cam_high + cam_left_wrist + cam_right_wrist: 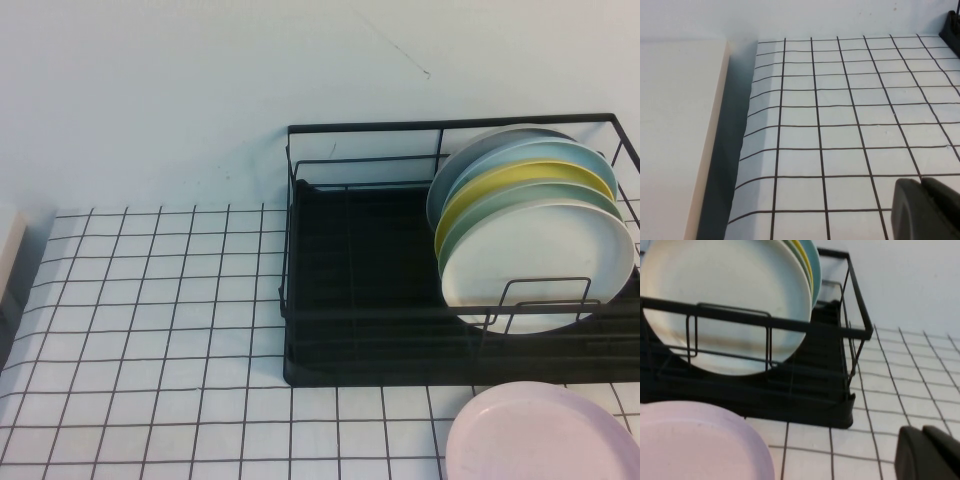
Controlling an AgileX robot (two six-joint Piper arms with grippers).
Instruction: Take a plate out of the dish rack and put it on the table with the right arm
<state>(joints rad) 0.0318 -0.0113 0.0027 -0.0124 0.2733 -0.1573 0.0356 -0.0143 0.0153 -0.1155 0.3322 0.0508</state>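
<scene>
The pale pink plate (545,435) lies flat on the gridded white table (150,330), just in front of the black wire dish rack (350,250), at the near right. It also shows in the right wrist view (695,440), below the rack (830,405). My right gripper (922,430) is shut and empty, over the table beside the plate and apart from it. My left gripper (921,182) is shut and empty, low over the table (840,115) at the far left. Neither gripper shows in the high view.
Several plates stand on edge in the rack's right end: a white one (540,265) in front, a yellow one (500,185) and pale blue ones behind. A beige block (675,125) lies off the table's left edge. A pale wall rises behind the rack.
</scene>
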